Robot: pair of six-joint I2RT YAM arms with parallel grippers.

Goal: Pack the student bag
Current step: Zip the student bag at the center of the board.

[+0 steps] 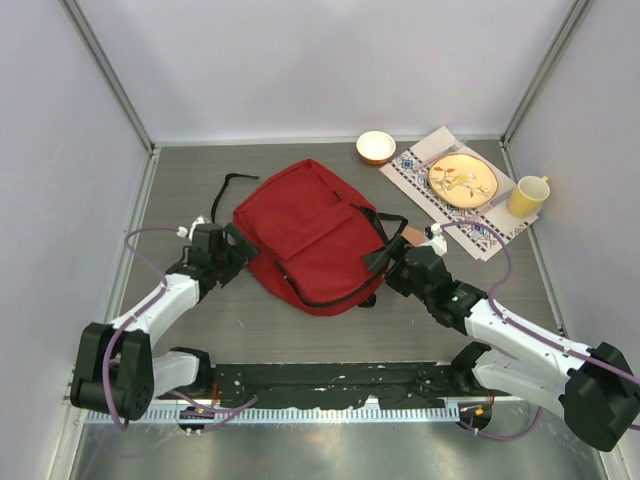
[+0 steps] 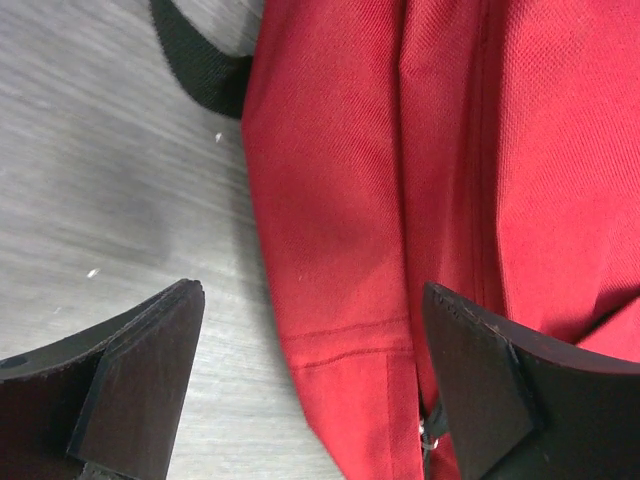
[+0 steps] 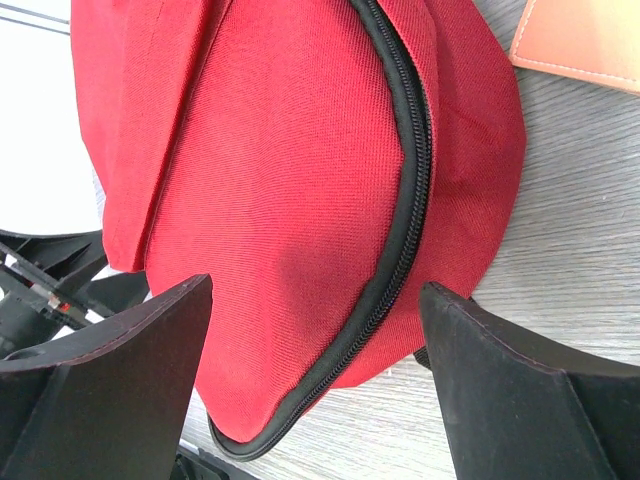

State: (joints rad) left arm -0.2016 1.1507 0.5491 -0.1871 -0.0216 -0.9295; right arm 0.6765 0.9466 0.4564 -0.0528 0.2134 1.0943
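The red student bag (image 1: 305, 235) lies flat in the middle of the table, black straps trailing at its far left and right. My left gripper (image 1: 238, 247) is open at the bag's left edge; in the left wrist view its jaws (image 2: 312, 375) straddle the red fabric (image 2: 340, 220) and a small zipper pull near the right finger. My right gripper (image 1: 388, 262) is open at the bag's right edge; in the right wrist view it (image 3: 315, 380) straddles the bag's rounded end (image 3: 290, 220) with its black zipper (image 3: 405, 200).
A patterned placemat (image 1: 500, 228) with an orange plate (image 1: 462, 180) lies at the back right. A small bowl (image 1: 375, 147) and a yellow cup (image 1: 527, 196) stand nearby. A tan flat item (image 3: 580, 35) lies beside the bag. White walls enclose the table.
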